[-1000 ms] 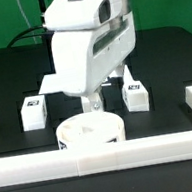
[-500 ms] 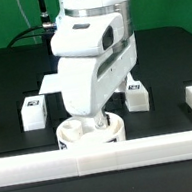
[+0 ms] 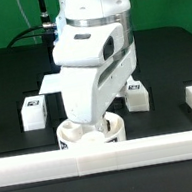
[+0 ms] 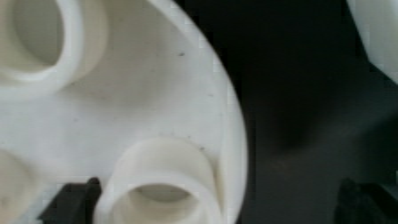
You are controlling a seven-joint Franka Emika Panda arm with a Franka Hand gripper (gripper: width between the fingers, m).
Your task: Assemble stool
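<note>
pincer (image 4: 222, 200), fingers (image 4: 71, 200) wide apart, low over the seat disc (image 3: 112, 132)

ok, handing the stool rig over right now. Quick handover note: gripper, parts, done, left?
Gripper: open, low at the seat disc, fingers spread either side of its rim, nothing gripped.
Seat disc: just behind the front rail, socket side up; the sockets in view are empty.
Leg blocks: one loose on the exterior view's left, one on its right; I can't make out a third.
Done: no leg fitted.
Left: probably grasp the disc, then fit all the legs.
</note>
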